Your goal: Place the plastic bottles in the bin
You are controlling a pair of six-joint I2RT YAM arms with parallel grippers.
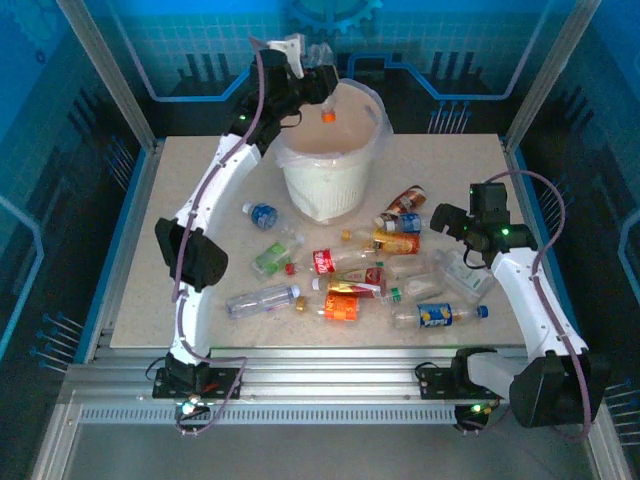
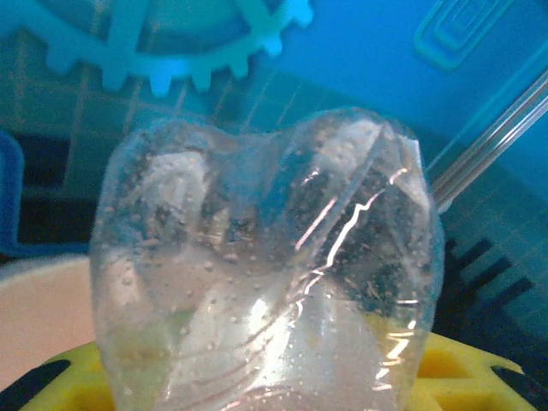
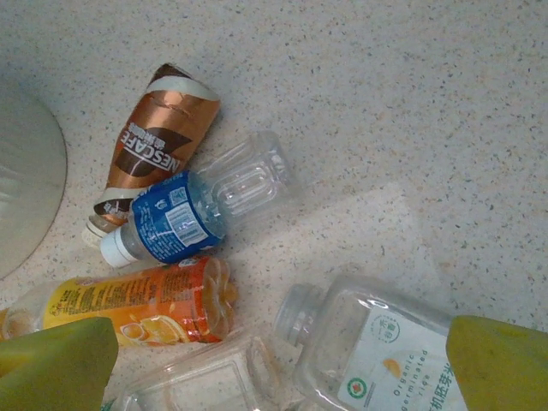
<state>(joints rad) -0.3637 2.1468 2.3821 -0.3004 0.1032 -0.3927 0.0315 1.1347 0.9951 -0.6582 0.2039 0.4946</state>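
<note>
Left wrist view: clear bottle [image 2: 265, 274] blurred, lower part cut by edge. Right wrist view: white-label bottle [image 3: 377, 360], bin [image 3: 26, 180] cut by edges.

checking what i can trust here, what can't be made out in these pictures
Left wrist: inside of the bin, hidden by the held bottle close to the lens.
Right wrist: the white-label bottle, cut off by the bottom edge.
Top: labels in the pile, too small to read; the bin's contents, blurred, partly behind the left gripper.
</note>
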